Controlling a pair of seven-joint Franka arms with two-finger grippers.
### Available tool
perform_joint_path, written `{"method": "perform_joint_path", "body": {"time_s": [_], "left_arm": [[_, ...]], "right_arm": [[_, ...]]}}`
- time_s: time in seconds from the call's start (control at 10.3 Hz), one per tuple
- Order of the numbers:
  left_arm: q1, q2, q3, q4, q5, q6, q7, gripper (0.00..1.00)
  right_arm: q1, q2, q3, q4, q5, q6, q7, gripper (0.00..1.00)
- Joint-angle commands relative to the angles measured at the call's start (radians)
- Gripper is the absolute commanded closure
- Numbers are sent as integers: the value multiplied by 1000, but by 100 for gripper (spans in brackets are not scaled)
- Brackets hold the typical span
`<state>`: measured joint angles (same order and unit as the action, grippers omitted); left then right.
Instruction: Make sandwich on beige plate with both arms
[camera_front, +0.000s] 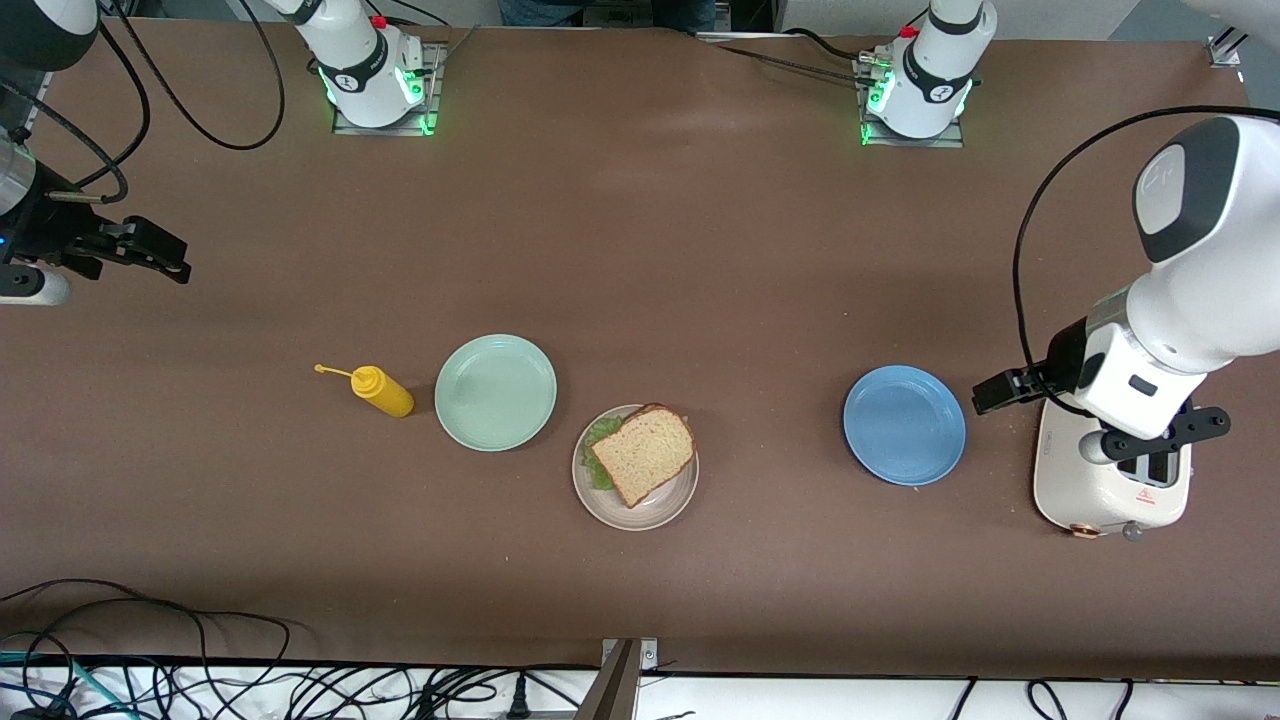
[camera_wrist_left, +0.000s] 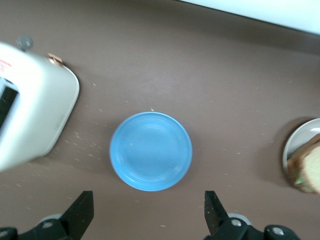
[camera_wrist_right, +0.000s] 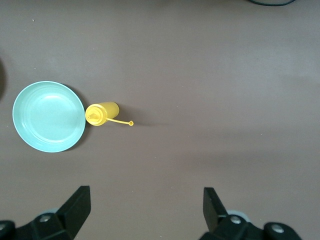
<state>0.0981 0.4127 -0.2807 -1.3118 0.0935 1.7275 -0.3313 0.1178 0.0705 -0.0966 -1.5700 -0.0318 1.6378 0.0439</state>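
Note:
The sandwich lies on the beige plate: a brown bread slice on top, with green lettuce sticking out at the edge toward the right arm's end. The left wrist view catches the beige plate's edge and part of the sandwich. My left gripper hangs open and empty over the table between the blue plate and the toaster. My right gripper hangs open and empty over the right arm's end of the table, well away from the plates.
A mint-green plate and a yellow squeeze bottle sit beside the beige plate toward the right arm's end. A blue plate and a white toaster sit toward the left arm's end.

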Motion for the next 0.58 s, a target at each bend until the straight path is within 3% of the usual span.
{"method": "perform_joint_path", "body": {"time_s": [0.0,0.49], "left_arm": [[24,-37,9,-18,44,-11,177,0],[43,-83,0,-32,28,-60,199,0]], "right_arm": [[-3,2,0,11,1,0,-13,0],[3,5,5,13,15,59,-10,0]]}}
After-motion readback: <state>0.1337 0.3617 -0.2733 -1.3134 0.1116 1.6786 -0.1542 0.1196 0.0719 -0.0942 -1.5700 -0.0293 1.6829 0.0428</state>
